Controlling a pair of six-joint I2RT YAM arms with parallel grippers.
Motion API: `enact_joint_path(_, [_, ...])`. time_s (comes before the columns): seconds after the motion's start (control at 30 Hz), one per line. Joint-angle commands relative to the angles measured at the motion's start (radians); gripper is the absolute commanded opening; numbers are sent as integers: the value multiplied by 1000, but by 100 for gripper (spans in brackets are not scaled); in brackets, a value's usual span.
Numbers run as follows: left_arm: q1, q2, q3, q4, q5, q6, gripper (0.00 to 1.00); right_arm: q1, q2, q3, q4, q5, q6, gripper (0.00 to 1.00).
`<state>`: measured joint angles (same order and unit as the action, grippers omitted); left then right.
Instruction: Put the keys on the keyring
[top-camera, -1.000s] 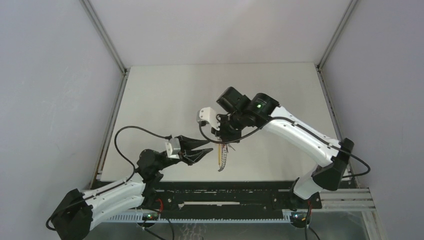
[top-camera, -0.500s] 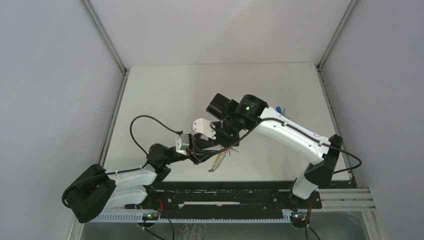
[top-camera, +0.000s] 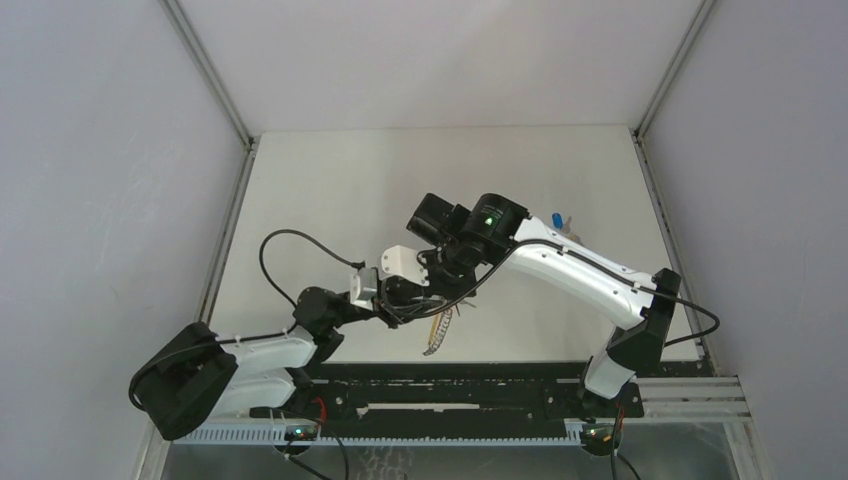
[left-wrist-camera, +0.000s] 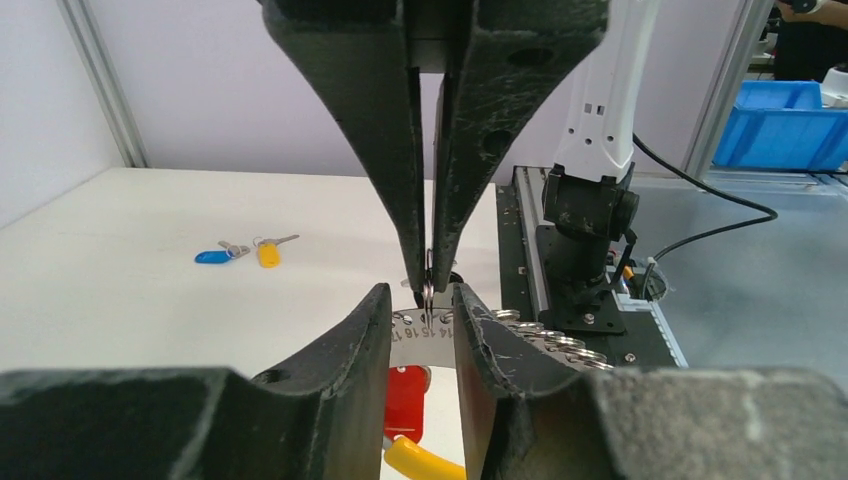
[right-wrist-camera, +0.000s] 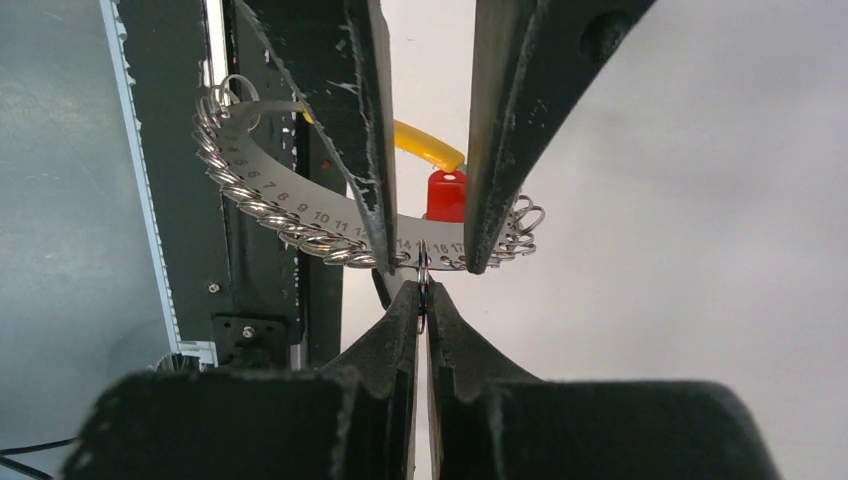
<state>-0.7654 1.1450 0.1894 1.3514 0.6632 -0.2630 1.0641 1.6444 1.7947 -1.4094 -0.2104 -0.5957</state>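
The keyring is a curved numbered metal strip strung with several small split rings; a red tag and a yellow piece hang from it. It dangles near the table's front edge. My right gripper is shut on one small split ring of the strip. My left gripper is open, its fingertips to either side of that ring and close against the strip. A blue key and a yellow key lie together on the table, apart from both grippers; the blue key shows beside the right arm.
The black mounting rail runs along the near table edge just beyond the hanging strip. The right arm's base stands on it. Blue bins sit off the table. Grey walls enclose the white tabletop on three sides.
My left arm swung in to the right gripper and brought its fingers round the held ring, and its jaws narrowed a little. The right arm turned a little with the keyring.
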Motion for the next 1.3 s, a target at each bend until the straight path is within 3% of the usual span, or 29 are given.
enact_joint_path(0.0, [5,20,64,48,19,-13,33,14,-10,51,23,-3,-21,0])
enact_joint_path(0.23, [3,38,71,48,37,-13,24,22,-16,54,32,-9,-26,0])
enact_joint_path(0.53, [2,64,76,48,46,-12,27,22,-35,57,49,-3,-27,0])
enact_joint_path(0.83, [-2,38,90,48,55,-16,23,33,-16,58,49,-11,-29,0])
enact_joint_path(0.93, [-2,39,97,40,59,-17,17,47,-6,62,47,-13,-35,0])
enact_joint_path(1.03, [-2,52,100,37,63,-16,3,53,0,74,43,-10,-36,0])
enact_joint_path(1.27, [-2,23,72,42,1,13,0,50,-55,64,75,14,6,20])
